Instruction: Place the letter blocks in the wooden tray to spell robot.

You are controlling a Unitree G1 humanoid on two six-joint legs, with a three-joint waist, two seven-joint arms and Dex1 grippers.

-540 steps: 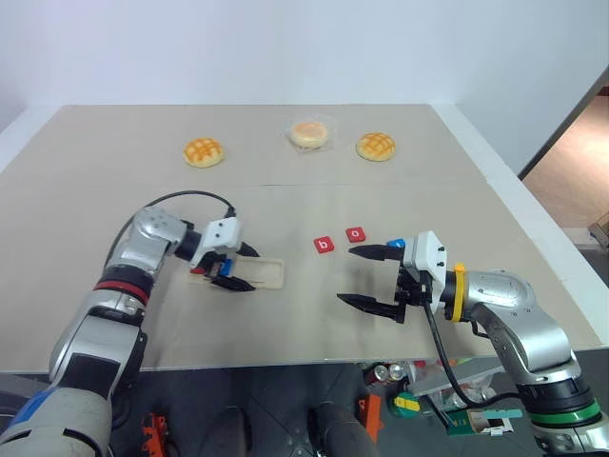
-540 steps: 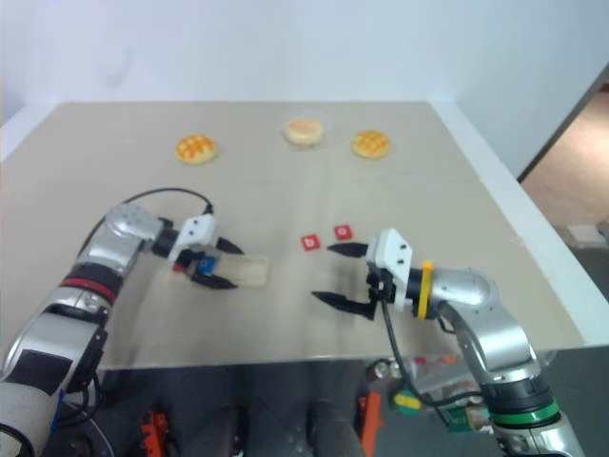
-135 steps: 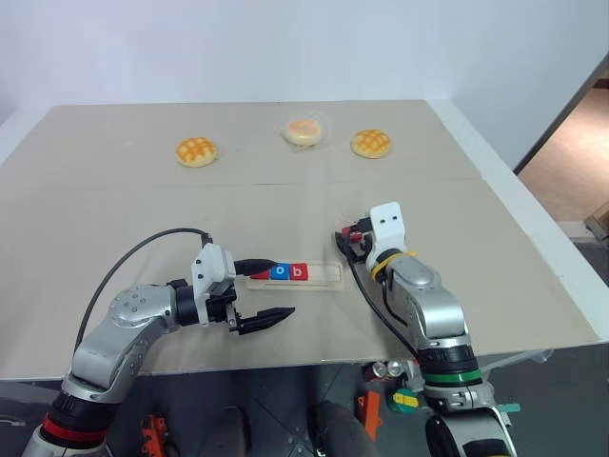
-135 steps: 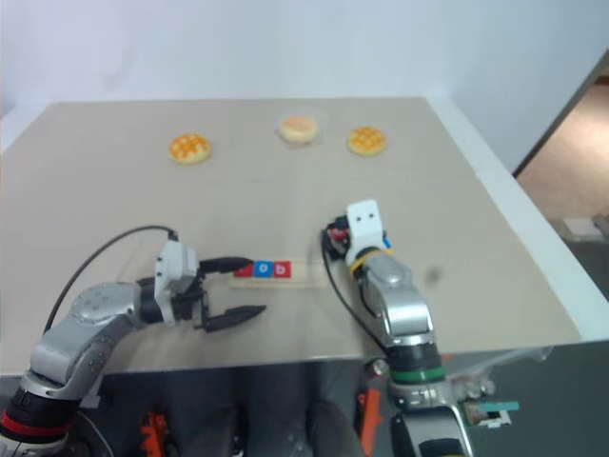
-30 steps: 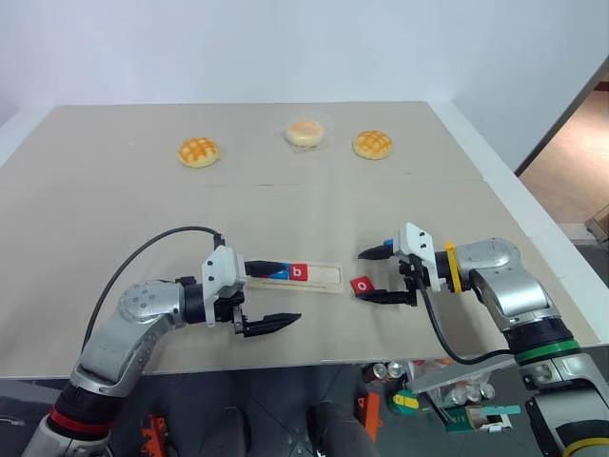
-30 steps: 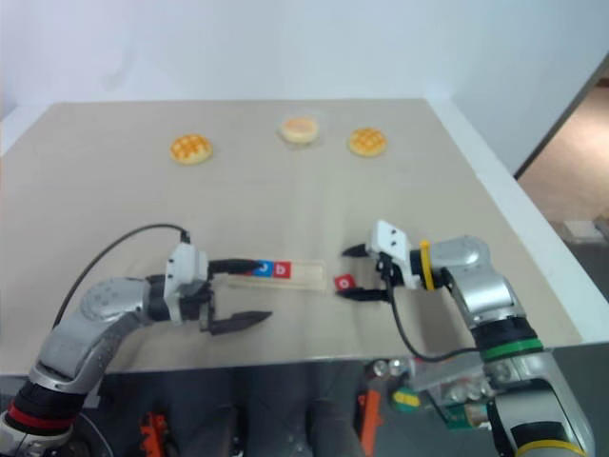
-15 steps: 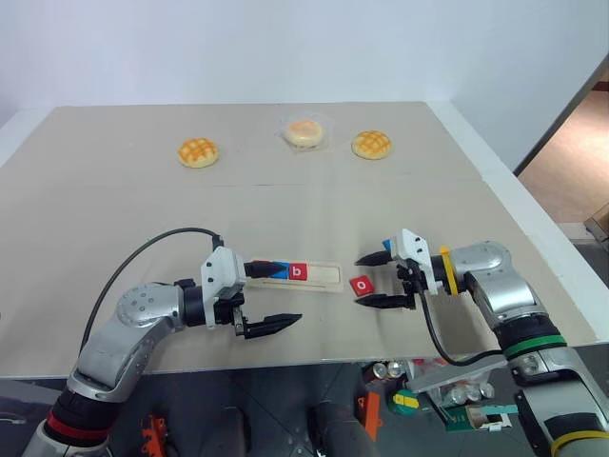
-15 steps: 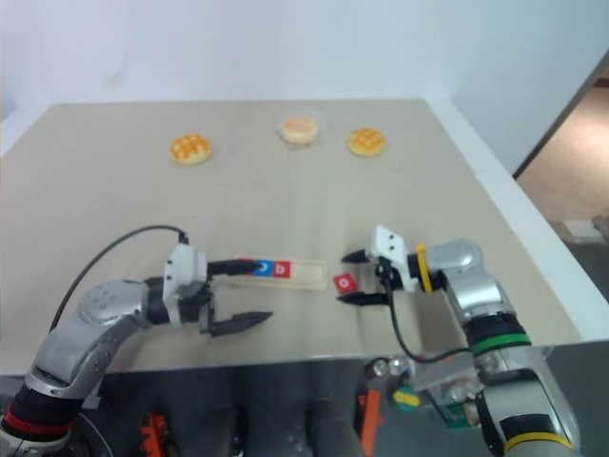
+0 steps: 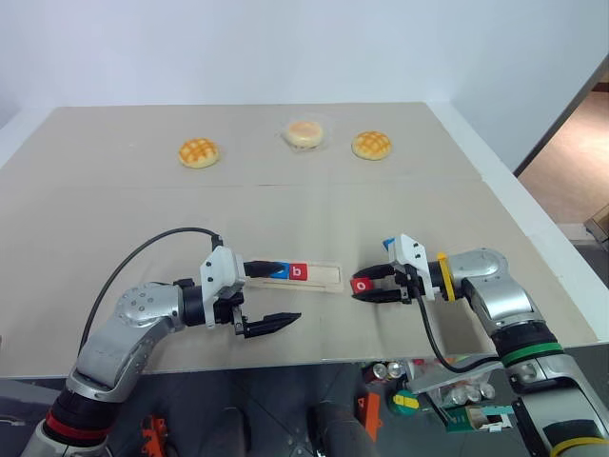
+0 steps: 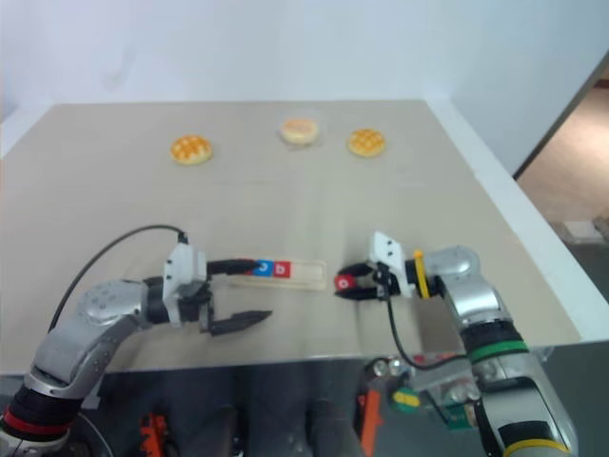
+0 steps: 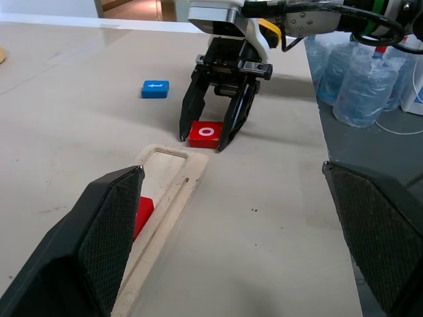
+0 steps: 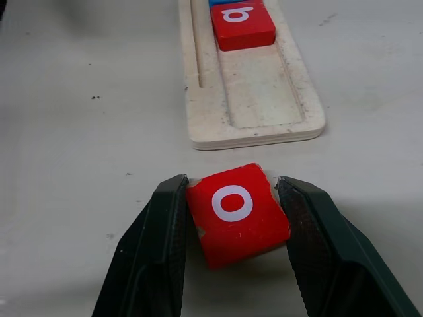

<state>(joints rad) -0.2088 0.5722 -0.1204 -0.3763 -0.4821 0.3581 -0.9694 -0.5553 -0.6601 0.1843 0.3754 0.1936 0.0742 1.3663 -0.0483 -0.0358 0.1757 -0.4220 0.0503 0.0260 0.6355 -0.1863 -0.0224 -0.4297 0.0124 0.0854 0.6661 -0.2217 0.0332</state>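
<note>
R gripper point(image 12: 228, 218) has its jaws pinched on the red "o" block point(image 12: 236, 212) — tile flat on the desk, just off the open end of the wooden tray point(image 12: 264, 92). Tray's long axis runs straight away from the jaws; the red "b" block point(image 12: 241, 25) is seated, w/ empty groove between it & that end. L gripper point(image 9: 270, 297) sits beside the tray's other half, jaws spread wide, empty. R arm is nearer — likely a short carry along the axis. Blue block point(image 11: 154, 88) lies beyond the tray's open end.

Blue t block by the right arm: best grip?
Take the blue t block across two opposite side edges, coming from above. It lies flat on the table, thin and square, with bare surface all round, so nothing blocks a downward pinch.
</note>
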